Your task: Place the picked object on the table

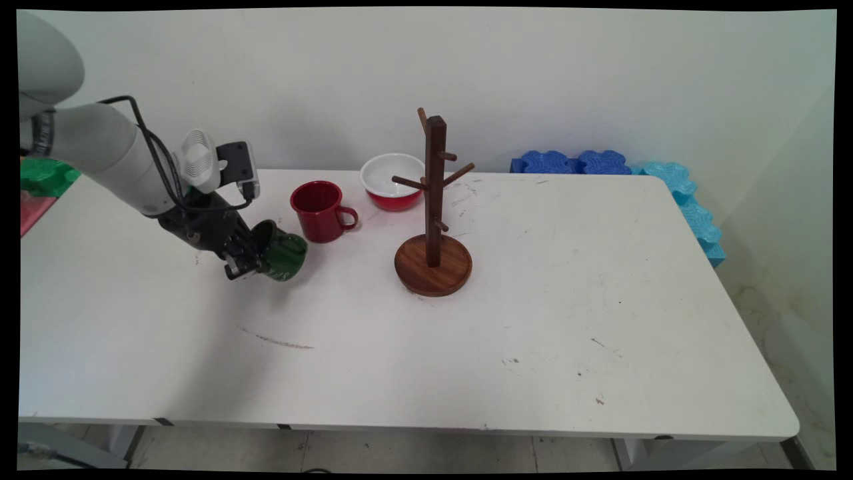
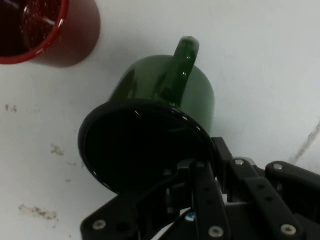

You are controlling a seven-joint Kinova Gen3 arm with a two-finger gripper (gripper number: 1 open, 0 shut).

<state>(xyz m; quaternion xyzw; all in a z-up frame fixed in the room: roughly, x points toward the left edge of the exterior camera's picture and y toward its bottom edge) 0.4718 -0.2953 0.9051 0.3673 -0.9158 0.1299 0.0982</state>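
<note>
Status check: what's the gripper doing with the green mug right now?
Gripper shut on green mug rim, one finger inside. Mug tilted, handle up. Red mug close beside it. Wooden mug tree and bowl farther right.

Overhead table view; close claw-mounted view

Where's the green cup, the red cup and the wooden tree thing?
green cup (image 2: 165, 82), hand view, on its side wall beside the handle.
red cup (image 1: 320, 213), main view, on its outer wall.
wooden tree (image 1: 434, 193), main view, on its upright post.
</note>
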